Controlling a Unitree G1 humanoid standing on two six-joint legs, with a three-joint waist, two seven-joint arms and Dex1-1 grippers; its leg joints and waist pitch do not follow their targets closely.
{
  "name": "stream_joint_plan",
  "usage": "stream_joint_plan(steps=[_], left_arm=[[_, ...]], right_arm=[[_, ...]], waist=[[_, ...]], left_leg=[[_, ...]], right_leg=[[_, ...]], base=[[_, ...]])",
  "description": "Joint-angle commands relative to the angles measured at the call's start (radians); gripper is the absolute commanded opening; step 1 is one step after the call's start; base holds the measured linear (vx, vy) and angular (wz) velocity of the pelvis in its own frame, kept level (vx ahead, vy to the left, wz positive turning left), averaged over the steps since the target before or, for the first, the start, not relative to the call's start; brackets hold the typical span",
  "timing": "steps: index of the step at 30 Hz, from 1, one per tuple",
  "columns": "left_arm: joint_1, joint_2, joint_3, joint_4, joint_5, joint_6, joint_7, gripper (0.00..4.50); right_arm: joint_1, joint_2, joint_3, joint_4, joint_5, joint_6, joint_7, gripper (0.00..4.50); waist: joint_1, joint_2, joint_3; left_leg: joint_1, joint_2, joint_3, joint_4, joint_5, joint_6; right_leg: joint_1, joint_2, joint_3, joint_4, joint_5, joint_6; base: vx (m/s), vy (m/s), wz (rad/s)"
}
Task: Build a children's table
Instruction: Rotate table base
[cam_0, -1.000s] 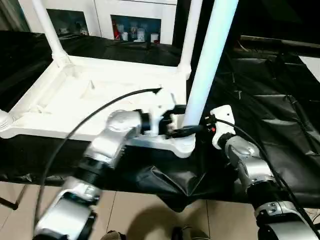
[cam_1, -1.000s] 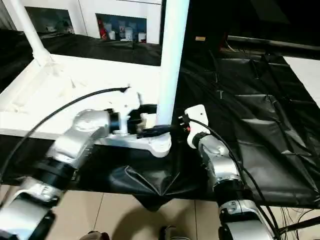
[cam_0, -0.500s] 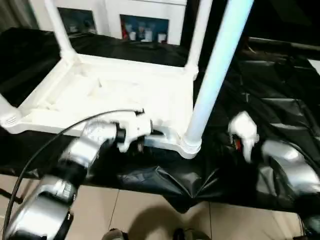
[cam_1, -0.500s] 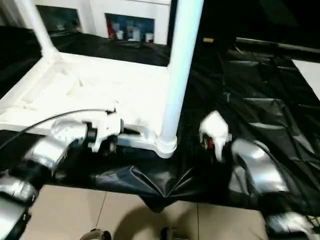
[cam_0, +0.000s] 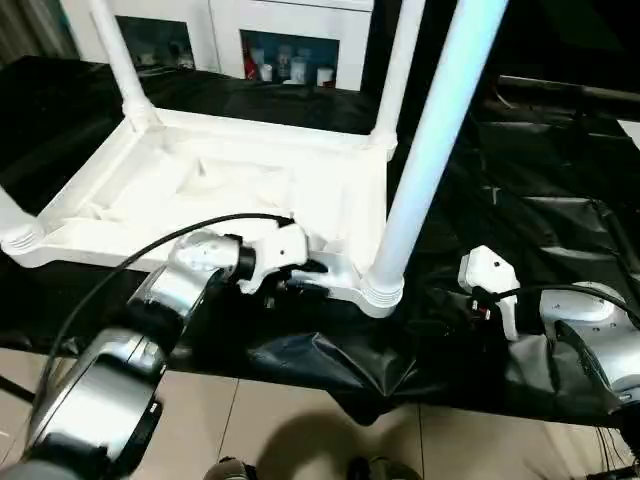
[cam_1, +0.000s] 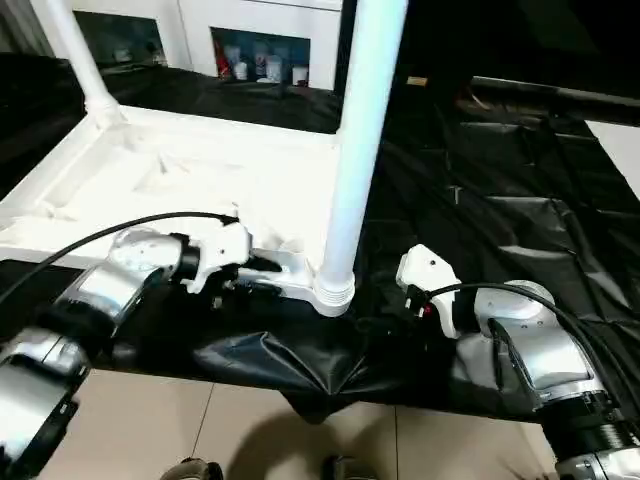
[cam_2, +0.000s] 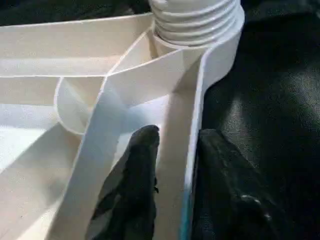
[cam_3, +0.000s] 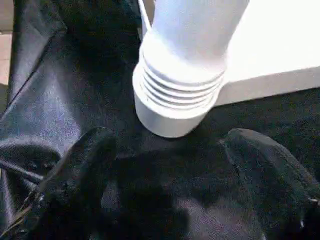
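Black plastic sheeting (cam_0: 560, 190) is seen draped over the surface, wrinkled and hanging in folds over the near edge above a pale tiled floor (cam_0: 300, 440). White cabinets (cam_0: 290, 45) with small items, too small to identify, are noted at the back.

The children's table (cam_0: 240, 190) is found lying upside down on the sheeting, ribbed underside up. Three legs are seen standing upright from corner sockets: the near right leg (cam_0: 430, 150), the far right leg (cam_0: 395, 70) and the far left leg (cam_0: 120, 60); all three are cut off by the upper frame edge. Only the ringed socket (cam_0: 18, 238) of the near left corner is made out at the picture's edge; whether a leg is seated there cannot be told.

The left hand (cam_2: 172, 165) is recorded at the table's near rim, just left of the near right leg's socket. In the left wrist view one black finger (cam_2: 137, 185) lies inside the rim channel and the other outside it, so the hand is still closing around the thin rim wall (cam_2: 192, 145), with the threaded collar (cam_2: 195, 20) just beyond.

The right hand (cam_3: 170, 155) is observed with fingers spread wide apart, holding nothing, resting low over the sheeting just beside the socket base (cam_3: 175, 100) of the near right leg, apart from it. In the head views its fingers are hidden behind its white wrist housing (cam_0: 488, 280).
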Motion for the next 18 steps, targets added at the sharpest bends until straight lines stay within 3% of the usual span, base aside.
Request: stream_joint_plan(steps=[1, 3, 4, 8, 9, 11, 12, 17, 18], left_arm=[[-0.021, -0.003, -0.010, 0.019, 0.018, -0.018, 0.015, 1.22], [-0.046, -0.014, -0.016, 0.065, 0.038, -0.038, 0.022, 1.04], [-0.059, -0.021, -0.020, 0.090, 0.048, -0.046, 0.019, 0.92], [-0.090, -0.038, -0.030, 0.153, 0.074, -0.067, -0.005, 0.72], [-0.093, -0.039, -0.031, 0.161, 0.078, -0.071, -0.003, 0.59], [-0.099, -0.041, -0.024, 0.170, 0.074, -0.058, -0.010, 0.37], [-0.099, -0.042, -0.018, 0.170, 0.067, -0.046, -0.017, 0.36], [-0.080, -0.047, 0.035, 0.158, 0.012, 0.156, -0.026, 0.09], [-0.073, -0.047, 0.044, 0.159, 0.008, 0.171, -0.018, 0.05]], right_arm=[[0.008, -0.018, -0.003, -0.038, 0.002, 0.013, 0.009, 3.90], [0.018, -0.026, -0.005, -0.065, 0.008, 0.029, 0.010, 3.90], [0.024, -0.030, -0.006, -0.077, 0.010, 0.036, 0.010, 3.90], [0.037, -0.034, -0.013, -0.094, 0.012, 0.044, 0.001, 3.90], [0.037, -0.031, -0.017, -0.095, 0.012, 0.043, -0.006, 3.90], [0.033, -0.021, -0.026, -0.087, 0.006, 0.033, -0.028, 3.90], [0.029, -0.014, -0.030, -0.082, 0.003, 0.026, -0.041, 3.90], [-0.005, 0.064, -0.079, -0.030, -0.019, 0.011, -0.200, 3.90], [-0.007, 0.075, -0.084, -0.025, -0.018, 0.011, -0.217, 3.90]], waist=[[0.005, 0.000, -0.082], [0.006, 0.002, -0.081], [0.007, 0.010, -0.080], [0.011, 0.005, -0.079], [0.013, 0.011, -0.078], [0.012, 0.004, -0.079], [0.012, 0.008, -0.076], [0.001, 0.007, -0.078], [-0.003, 0.002, -0.073]], left_leg=[[0.014, 0.013, -0.007, -0.058, -0.185, 0.087], [0.015, 0.013, -0.007, -0.059, -0.194, 0.084], [0.017, 0.010, -0.007, -0.058, -0.206, 0.082], [0.017, 0.010, -0.009, -0.060, -0.220, 0.075], [0.017, 0.009, -0.009, -0.059, -0.221, 0.072], [0.014, 0.009, -0.010, -0.060, -0.214, 0.072], [0.015, 0.009, -0.010, -0.061, -0.212, 0.072], [0.012, 0.006, -0.011, -0.060, -0.188, 0.061], [0.009, 0.003, -0.011, -0.061, -0.193, 0.065]], right_leg=[[0.072, -0.055, 0.034, -0.074, -0.200, -0.218], [0.072, -0.055, 0.033, -0.074, -0.206, -0.219], [0.072, -0.054, 0.033, -0.080, -0.225, -0.210], [0.073, -0.056, 0.031, -0.085, -0.268, -0.196], [0.071, -0.056, 0.031, -0.086, -0.277, -0.195], [0.074, -0.055, 0.030, -0.084, -0.269, -0.196], [0.072, -0.056, 0.031, -0.086, -0.275, -0.194], [0.072, -0.055, 0.030, -0.080, -0.252, -0.213], [0.072, -0.054, 0.029, -0.082, -0.269, -0.208]], base=[[0.000, 0.000, 0.00], [0.000, 0.000, 0.00], [0.000, 0.000, 0.00], [0.000, 0.000, 0.00], [0.000, 0.000, 0.00], [0.000, 0.000, 0.00], [0.000, 0.000, 0.00], [0.000, 0.000, 0.00], [0.000, 0.000, 0.00]])
